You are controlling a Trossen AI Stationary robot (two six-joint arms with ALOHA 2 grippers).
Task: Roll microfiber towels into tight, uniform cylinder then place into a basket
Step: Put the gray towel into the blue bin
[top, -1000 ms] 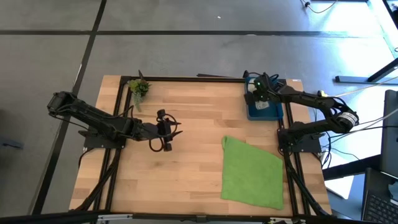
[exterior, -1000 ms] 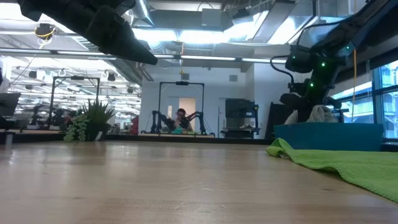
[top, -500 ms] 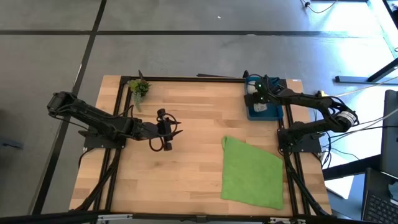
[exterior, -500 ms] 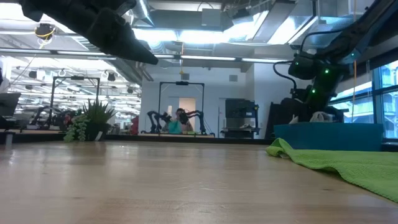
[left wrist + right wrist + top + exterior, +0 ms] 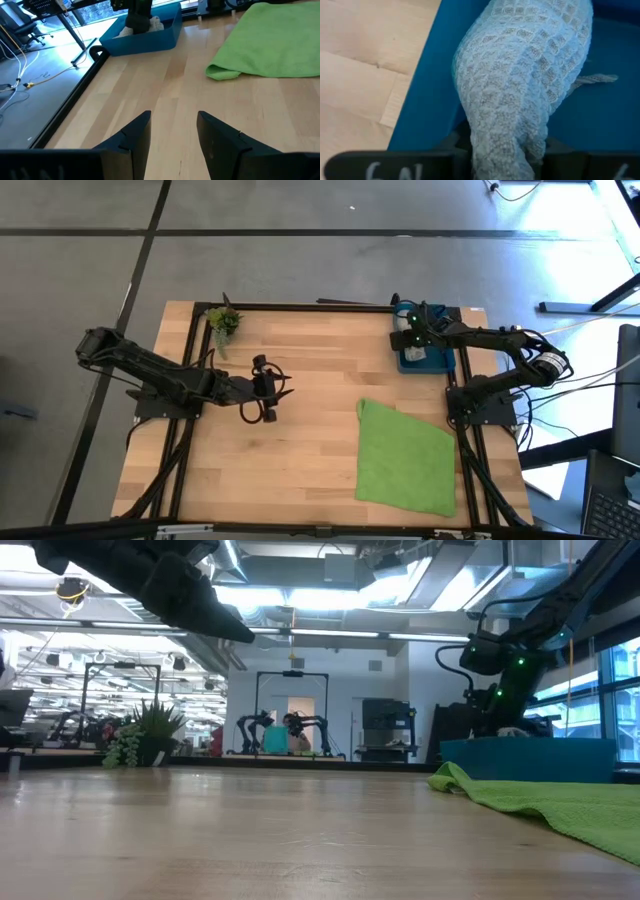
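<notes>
The light grey towel [image 5: 525,75], bunched into a roll, is in the blue basket [image 5: 428,364] at the table's far right. My right gripper [image 5: 404,332] is above the basket, shut on the towel. The green towel [image 5: 405,460] lies spread flat on the table near the right front, with one corner slightly raised [image 5: 450,778]. My left gripper [image 5: 275,393] hovers open and empty over the table's left middle. Its fingers point toward the basket [image 5: 145,42]. My right gripper pinches the rolled grey towel between its two fingers, at the roll's upper end [image 5: 505,142]. The fingers come from above and point down into the basket. The roll reaches down from the fingers inside the basket walls. A loose corner [image 5: 595,79] lies on the blue floor.
A small green plant sprig [image 5: 223,320] stands at the far left corner. A dark metal frame [image 5: 190,380] borders the table's edges. Bare wood lies between my left gripper and the green towel.
My right gripper has gone down into the basket with the grey towel. The towel, which stood well above the basket wall in the low view, has sunk almost out of sight behind it.
</notes>
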